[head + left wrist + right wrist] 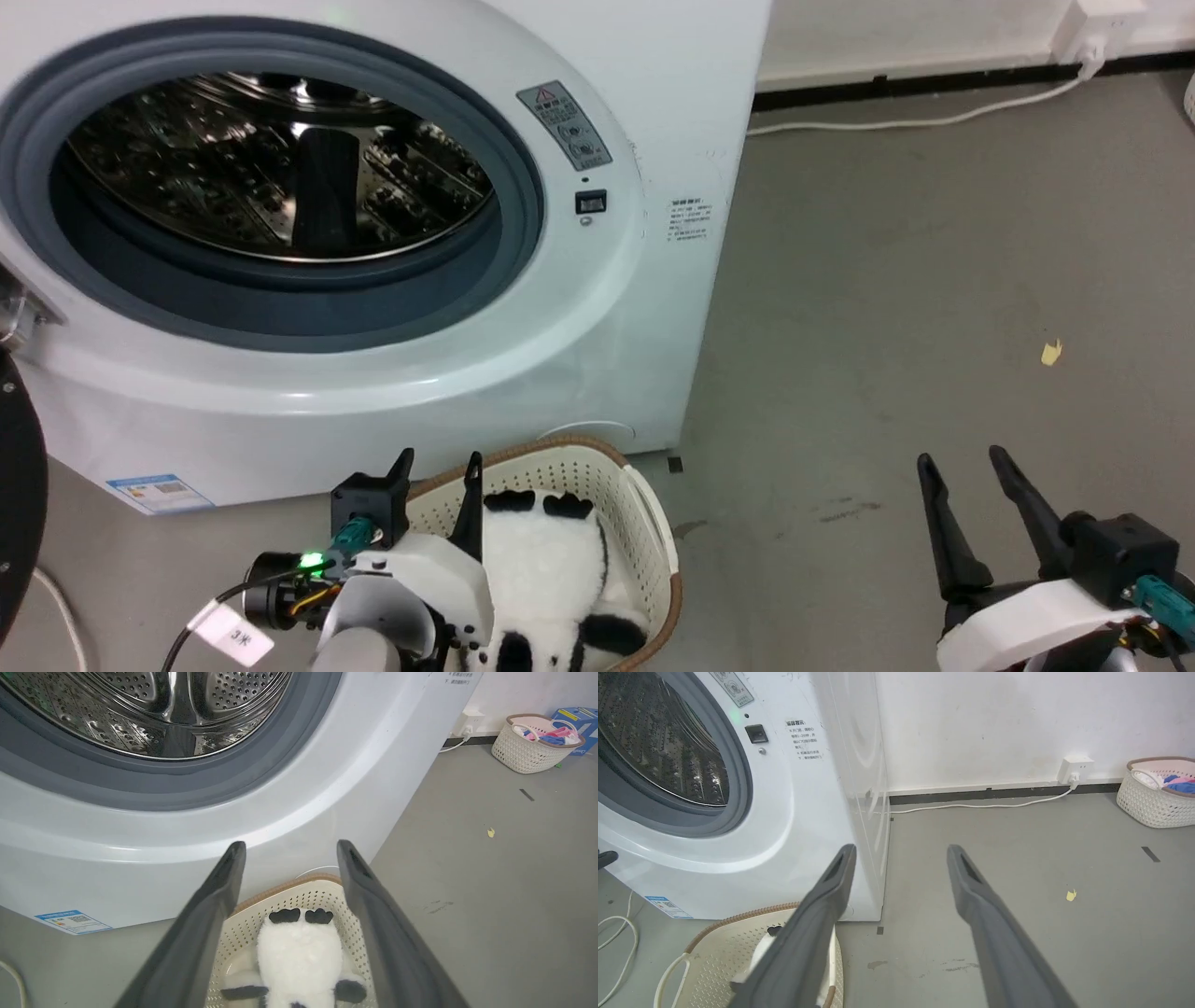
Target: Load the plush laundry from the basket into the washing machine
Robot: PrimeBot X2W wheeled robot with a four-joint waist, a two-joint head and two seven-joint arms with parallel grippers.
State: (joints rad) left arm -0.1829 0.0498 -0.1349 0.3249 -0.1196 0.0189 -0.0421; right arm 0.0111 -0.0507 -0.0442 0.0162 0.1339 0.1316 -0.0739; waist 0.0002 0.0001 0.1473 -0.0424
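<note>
My left gripper (290, 845) hangs with its fingers apart above the basket (635, 532), holding nothing. My right gripper (962, 457), at the lower right of the head view, is likewise spread and empty over bare floor (934, 280). The plush laundry (299, 952) lies in the basket, white body up and two black patches toward the washing machine (597, 308). The bottom edge of the frame cuts off its lower part, and my left wrist covers part of it in the head view. Of the machine's door (14, 485) I see just a black curve at the left edge. Its drum (233, 187) stands open inside the grey seal (280, 317). The floor is grey and scuffed, with a yellow scrap (1052, 352) on it. A white wall (994, 718) with a black skirting carries a socket (1074, 767) and a white cable (971, 806). At the far right stands a second basket (1157, 793) of coloured clothes. The warning sticker (563, 121), the side notice (689, 221), the blue label (159, 493) and the tag (229, 637) on my left wrist cable all bear print too small to read.
</note>
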